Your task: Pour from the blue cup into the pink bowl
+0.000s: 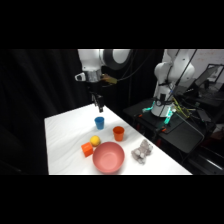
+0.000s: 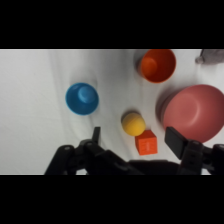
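The blue cup [image 1: 99,122] stands upright on the white table, and in the wrist view the blue cup [image 2: 82,98] lies left of centre, mouth up. The pink bowl [image 1: 108,157] sits at the table's near edge, while the pink bowl [image 2: 195,112] fills the right side of the wrist view. My gripper [image 1: 100,106] hangs well above the cup, not touching it. Seen from the wrist, the gripper [image 2: 135,136] is open, its two fingers [image 2: 95,136] spread wide with nothing held between them.
An orange-red cup [image 1: 118,133] stands right of the blue cup. A yellow ball [image 1: 95,140] and an orange block [image 1: 87,149] lie between the blue cup and the bowl. A grey crumpled object [image 1: 142,151] rests right of the bowl.
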{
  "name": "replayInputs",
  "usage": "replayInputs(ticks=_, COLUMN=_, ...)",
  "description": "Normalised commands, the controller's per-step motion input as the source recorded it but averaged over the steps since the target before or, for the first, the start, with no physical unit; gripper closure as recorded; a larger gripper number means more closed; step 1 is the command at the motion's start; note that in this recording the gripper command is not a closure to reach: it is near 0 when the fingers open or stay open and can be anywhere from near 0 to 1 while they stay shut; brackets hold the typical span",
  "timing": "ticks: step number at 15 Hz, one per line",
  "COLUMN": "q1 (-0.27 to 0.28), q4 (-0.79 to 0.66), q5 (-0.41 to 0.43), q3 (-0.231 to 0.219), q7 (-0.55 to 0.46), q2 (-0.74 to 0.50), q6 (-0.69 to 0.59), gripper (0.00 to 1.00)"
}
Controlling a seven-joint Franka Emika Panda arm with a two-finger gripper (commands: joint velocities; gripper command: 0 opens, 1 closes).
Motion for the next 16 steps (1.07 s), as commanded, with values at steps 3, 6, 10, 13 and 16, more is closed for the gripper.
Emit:
replayInputs(ticks=3, q1=-0.09, q4=-0.32, q5=0.266, q3=-0.061, q7=-0.03, q2=-0.05, q6=0.61, gripper=0.0)
replayInputs(ticks=6, q1=-0.021, q4=-0.26, q5=0.195, q3=-0.008, q7=0.04, q2=0.04, q6=0.54, gripper=0.0)
replayInputs(ticks=10, q1=0.018, q4=-0.09, q5=0.096, q3=0.022, q7=0.09, q2=0.16, q6=0.38, gripper=0.0)
replayInputs(ticks=13, q1=0.013, q4=0.02, q5=0.073, q3=0.027, q7=0.08, q2=0.18, q6=0.24, gripper=0.0)
replayInputs(ticks=16, q1=0.005, q4=0.11, q5=0.06, q3=0.023, q7=0.09, q2=0.21, q6=0.18, gripper=0.0)
